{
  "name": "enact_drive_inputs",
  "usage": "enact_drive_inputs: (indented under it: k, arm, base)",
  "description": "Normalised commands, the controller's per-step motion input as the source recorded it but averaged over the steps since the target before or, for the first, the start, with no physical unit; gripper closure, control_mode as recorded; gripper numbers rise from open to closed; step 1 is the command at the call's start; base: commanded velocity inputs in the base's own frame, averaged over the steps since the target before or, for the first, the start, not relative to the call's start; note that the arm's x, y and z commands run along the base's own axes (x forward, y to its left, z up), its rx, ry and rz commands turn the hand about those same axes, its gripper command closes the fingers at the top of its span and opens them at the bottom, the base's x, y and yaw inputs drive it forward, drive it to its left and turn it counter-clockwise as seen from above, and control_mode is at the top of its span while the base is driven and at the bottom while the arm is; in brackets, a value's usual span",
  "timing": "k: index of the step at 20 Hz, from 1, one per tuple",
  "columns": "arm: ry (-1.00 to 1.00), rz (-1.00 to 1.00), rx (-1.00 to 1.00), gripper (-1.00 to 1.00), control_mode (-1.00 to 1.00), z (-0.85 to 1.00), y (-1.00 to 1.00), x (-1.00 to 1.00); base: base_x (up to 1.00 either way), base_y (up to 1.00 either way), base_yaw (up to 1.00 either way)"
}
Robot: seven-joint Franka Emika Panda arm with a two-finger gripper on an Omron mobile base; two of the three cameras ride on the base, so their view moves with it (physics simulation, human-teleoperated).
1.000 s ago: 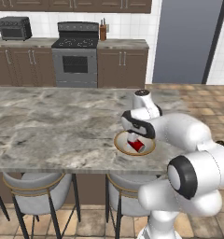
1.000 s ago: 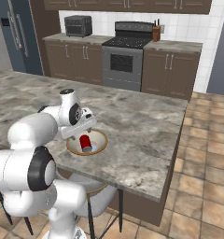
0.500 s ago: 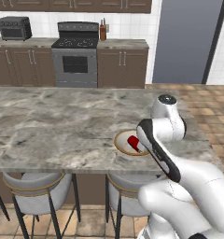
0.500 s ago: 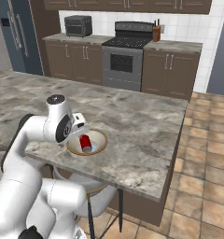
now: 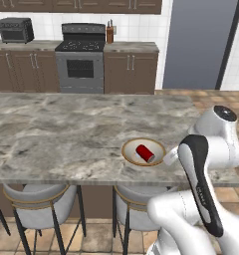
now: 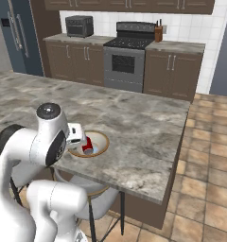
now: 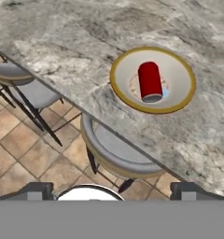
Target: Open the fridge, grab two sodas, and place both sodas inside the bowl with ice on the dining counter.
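One red soda [image 7: 150, 81] lies on its side in the tan-rimmed bowl [image 7: 115, 77], which sits near the front edge of the marbled dining counter [image 7: 62, 32]. My gripper [image 7: 112, 190] hangs open with nothing between its fingers, back from the bowl and over the counter's edge. From the base, the soda [image 5: 145, 153] shows in the bowl [image 5: 129, 149], with my hand just right of it. The same soda [image 6: 87, 146] and bowl [image 6: 105, 142] show beside my hand in the right base view. The slate-blue fridge [image 6: 11, 33] stands far back left, doors shut.
Two grey stools [image 7: 116, 151] [image 7: 20, 77] stand under the counter's front edge. Brown cabinets with a grey stove [image 5: 80, 62] and a microwave [image 5: 15, 30] line the back wall. Tiled floor [image 6: 205, 179] lies to the counter's right.
The arm has swung from over the bowl back toward the counter's front edge. The soda stays in the bowl, and the gripper stays open.
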Motion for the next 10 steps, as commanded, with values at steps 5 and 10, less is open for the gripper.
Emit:
enact_drive_inputs:
  k: [5,10]
  arm:
    - [-0.01,-0.24,0.13,-1.00,-1.00,0.33,-0.03,-0.87]
    - [0.00,-0.21,0.01,-1.00,-1.00,-0.02,0.12,-0.72]
  base:
    - [0.00,0.00,0.00]
    - [0.00,0.00,0.00]
